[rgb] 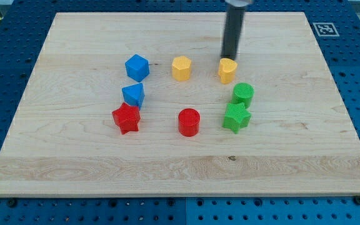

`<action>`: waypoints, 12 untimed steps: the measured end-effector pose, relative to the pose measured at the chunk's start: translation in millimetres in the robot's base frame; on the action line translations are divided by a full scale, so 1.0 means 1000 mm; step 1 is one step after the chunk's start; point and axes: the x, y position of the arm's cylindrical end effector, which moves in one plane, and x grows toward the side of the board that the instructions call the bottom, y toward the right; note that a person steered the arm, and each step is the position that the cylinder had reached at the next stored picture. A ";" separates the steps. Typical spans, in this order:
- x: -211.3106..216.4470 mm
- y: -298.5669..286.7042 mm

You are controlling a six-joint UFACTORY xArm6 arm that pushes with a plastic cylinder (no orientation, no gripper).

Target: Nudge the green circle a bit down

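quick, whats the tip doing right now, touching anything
My tip: holds nothing, at the top edge of the yellow heart, above the green circle.

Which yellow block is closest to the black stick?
The yellow heart, at the view's right of the pair. My tip sits right at its top edge, while the yellow hexagon stands well off to the view's left.

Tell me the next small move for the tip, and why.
Probably shift my tip toward the view's right, to just above the green circle. It now sits at the yellow heart's upper edge, so pushing straight down would move that block. The green star sits just below the circle, so nudge gently.
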 end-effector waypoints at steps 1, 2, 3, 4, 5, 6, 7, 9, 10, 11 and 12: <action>0.013 0.050; 0.028 0.074; 0.028 0.075; 0.028 0.076; 0.028 0.094; 0.039 0.115; 0.059 0.125; 0.059 0.061; 0.065 0.035; 0.075 0.012; 0.077 -0.016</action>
